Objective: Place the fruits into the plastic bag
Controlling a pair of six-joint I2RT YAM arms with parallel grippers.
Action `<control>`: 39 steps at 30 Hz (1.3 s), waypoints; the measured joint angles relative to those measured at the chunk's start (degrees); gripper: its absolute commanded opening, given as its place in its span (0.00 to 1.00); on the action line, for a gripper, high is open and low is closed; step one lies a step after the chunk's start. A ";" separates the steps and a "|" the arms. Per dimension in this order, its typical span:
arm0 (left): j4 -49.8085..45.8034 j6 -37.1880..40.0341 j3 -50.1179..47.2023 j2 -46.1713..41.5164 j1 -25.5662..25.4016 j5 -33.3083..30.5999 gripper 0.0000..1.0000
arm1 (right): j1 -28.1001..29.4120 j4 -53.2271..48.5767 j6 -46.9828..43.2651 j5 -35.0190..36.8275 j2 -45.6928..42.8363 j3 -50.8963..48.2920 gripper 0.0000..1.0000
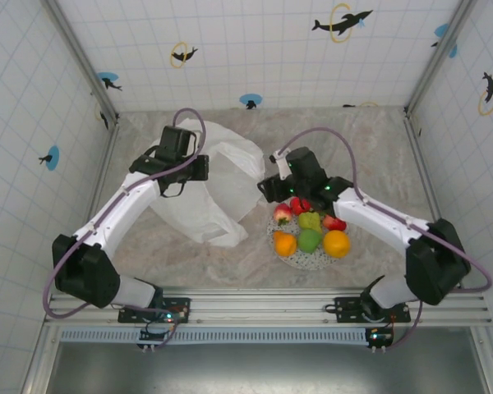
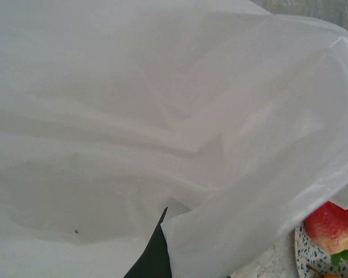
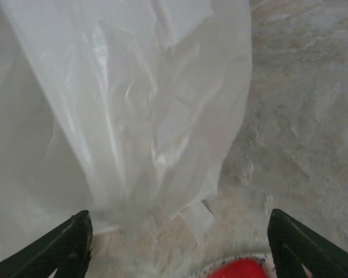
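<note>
The plastic bag (image 1: pixel 218 185) lies crumpled and translucent white at mid-table. My left gripper (image 1: pixel 195 171) is shut on its upper edge. In the left wrist view the bag (image 2: pixel 162 116) drapes over one dark finger (image 2: pixel 153 255), and a red fruit shows at the lower right. Several fruits (image 1: pixel 310 230), red, green and orange, sit on a speckled plate (image 1: pixel 292 258). My right gripper (image 1: pixel 266 188) hovers open between the bag and the plate, holding nothing. From the right wrist, its fingers (image 3: pixel 66 246) stand wide apart before the bag (image 3: pixel 133 104), with a red fruit (image 3: pixel 238 270) just below.
Tiled walls with metal corner posts close in the marbled table (image 1: pixel 378 148) on three sides. A metal rail (image 1: pixel 271 305) carrying both arm bases runs along the near edge. The plate's rim (image 3: pixel 217 269) sits just under the right gripper.
</note>
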 measured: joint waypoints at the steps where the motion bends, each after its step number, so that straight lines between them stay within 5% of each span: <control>1: 0.15 -0.44 -0.50 0.02 -0.02 0.07 0.00 | 0.02 -0.72 0.61 0.13 -1.97 -1.29 0.92; 7: 0.98 -2.73 -1.86 0.02 -0.02 -0.02 0.00 | 2.64 -5.77 4.98 3.19 -12.15 -9.09 0.93; 16: 1.55 -3.21 -3.63 0.02 0.00 0.00 0.00 | 13.51 -15.56 9.11 6.95 -14.16 -11.47 0.96; 23: 2.86 -3.19 -3.96 0.00 -0.02 0.04 0.00 | 18.01 -19.21 9.29 9.73 -7.43 -11.19 0.97; 39: 3.63 -3.17 -4.63 -0.46 0.00 1.36 0.00 | 18.78 -25.24 4.85 14.53 6.67 -3.91 0.90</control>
